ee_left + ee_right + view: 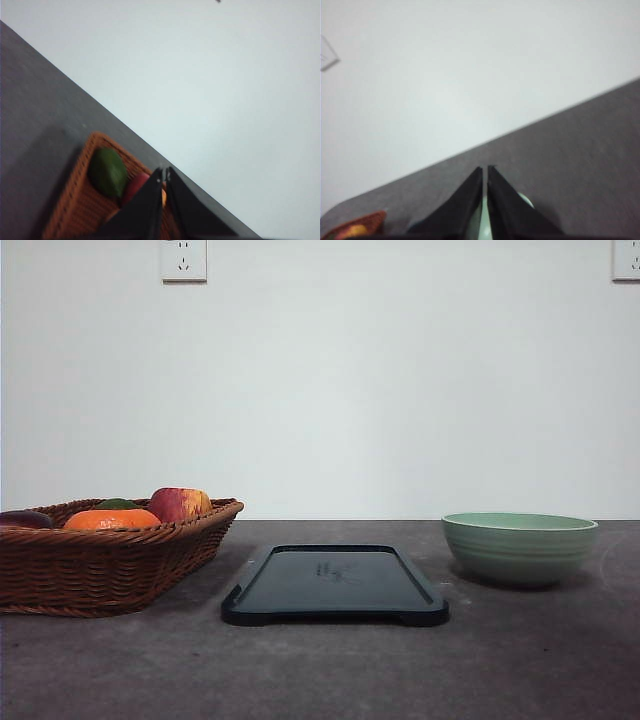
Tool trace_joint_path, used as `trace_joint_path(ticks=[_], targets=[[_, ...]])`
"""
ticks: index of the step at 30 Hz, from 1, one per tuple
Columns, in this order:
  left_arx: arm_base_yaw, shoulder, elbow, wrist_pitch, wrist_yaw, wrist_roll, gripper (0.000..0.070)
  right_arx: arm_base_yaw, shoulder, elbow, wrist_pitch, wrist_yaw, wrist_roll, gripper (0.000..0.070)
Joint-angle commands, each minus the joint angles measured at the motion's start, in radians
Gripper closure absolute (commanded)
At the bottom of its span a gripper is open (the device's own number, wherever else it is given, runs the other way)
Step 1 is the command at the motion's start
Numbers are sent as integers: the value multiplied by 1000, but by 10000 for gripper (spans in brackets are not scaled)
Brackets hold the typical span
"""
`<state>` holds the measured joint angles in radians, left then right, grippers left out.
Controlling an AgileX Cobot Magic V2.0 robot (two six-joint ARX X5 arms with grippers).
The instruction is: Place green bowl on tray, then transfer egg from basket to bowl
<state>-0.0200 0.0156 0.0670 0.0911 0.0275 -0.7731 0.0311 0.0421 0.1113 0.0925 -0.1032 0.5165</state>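
Observation:
The green bowl (519, 547) stands on the grey table at the right, beside the black tray (335, 584), which lies bare in the middle. The wicker basket (105, 551) sits at the left holding fruit; the egg is hidden from view. In the left wrist view my left gripper (164, 172) is shut with nothing held, above the basket (75, 210). In the right wrist view my right gripper (485, 170) is shut and holds nothing, with a sliver of the green bowl (525, 200) behind its fingers.
The basket holds an orange (111, 519), a red apple (180, 504), a dark fruit (24, 519) and a green fruit (107, 172). A white wall stands behind the table, with outlets (184, 259) high up.

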Motion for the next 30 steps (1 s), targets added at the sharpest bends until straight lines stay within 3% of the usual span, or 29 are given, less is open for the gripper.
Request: trace_joint_path(ticks=[1,6,13,20,30], targets=[[0,10,57,6,-14,84,699,0,29,41,4,-5,-41,691],[0,97,202,-86,-29,265,699,0,143,162,-45,-42,-134,691],[0,327,411,-222,-17,383,699,1,337,315,-119,-120,-275,691],[0,585,588,-316,95,498,700,5,551,437,-188,-188,-328,691],[-1,857,769,-464,274,590,700,40,832,592,-322,-264,-418,691]])
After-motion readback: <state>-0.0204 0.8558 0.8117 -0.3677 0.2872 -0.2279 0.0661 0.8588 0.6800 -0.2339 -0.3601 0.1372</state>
